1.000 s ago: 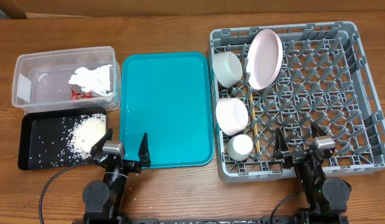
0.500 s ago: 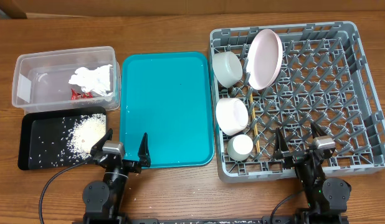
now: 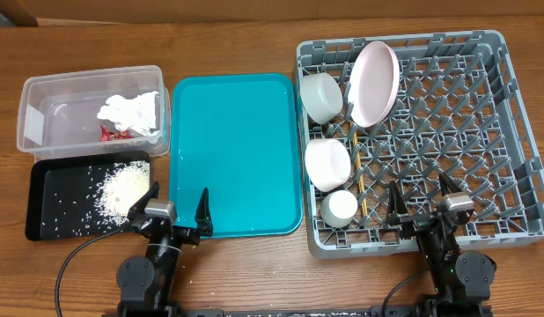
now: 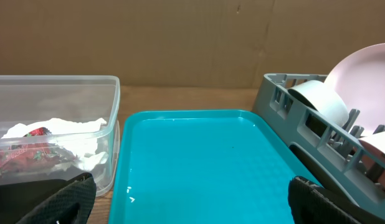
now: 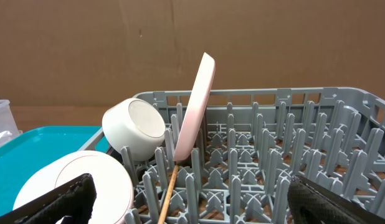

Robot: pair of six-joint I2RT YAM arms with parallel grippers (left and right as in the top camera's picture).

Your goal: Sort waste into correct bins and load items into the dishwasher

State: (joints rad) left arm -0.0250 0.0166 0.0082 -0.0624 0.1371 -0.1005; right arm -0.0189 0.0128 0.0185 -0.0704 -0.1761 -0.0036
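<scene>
as the plate (image 3: 375,84) stands edgewise, chopsticks (image 3: 363,189) point toward it.

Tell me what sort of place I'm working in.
Probably a staged dish-clearing station, not a real kitchen: a brown wooden table carries a square grey plastic dish rack, a flat teal rectangular tray and a clear rectangular plastic tub, with plain brown cardboard behind.

wooden tabletop (image 3: 237,44), mid-brown w/ grain running left-right, fills the overhead view. behind its far edge stands a plain brown cardboard backdrop (image 4: 180,37), flat, w/ a faint slanted crease. light is even and soft, no hard shadows on tabletop.
</scene>
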